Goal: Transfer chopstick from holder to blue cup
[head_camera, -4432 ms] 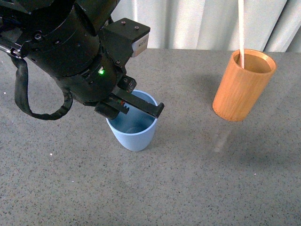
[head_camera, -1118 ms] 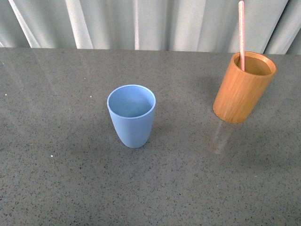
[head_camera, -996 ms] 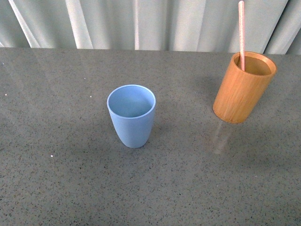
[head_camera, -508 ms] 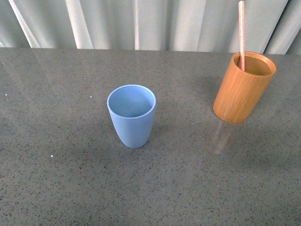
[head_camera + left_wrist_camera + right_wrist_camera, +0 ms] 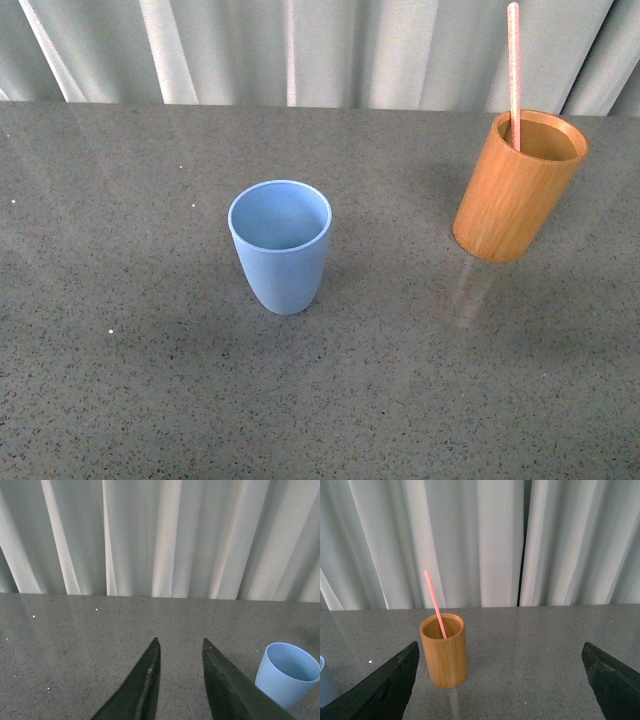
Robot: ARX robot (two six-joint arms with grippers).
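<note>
Chopstick (image 5: 514, 70) stands in the holder (image 5: 510, 195). Its lower end is inside, leaning on the wall, and its upper part rises well above the rim. Nothing else shows in there.

Blue cup (image 5: 282, 265) is upright on the table (image 5: 120, 380), well apart from the holder toward my left side. It is empty, mouth free to receive.

My right gripper (image 5: 500, 647) faces the holder, fingers spread wide, holding nothing. I judge it set for the pick.

My left gripper (image 5: 180, 641), on the cup's far side from the holder, has its jaws a little apart and is empty.

Transfer not begun.
</note>
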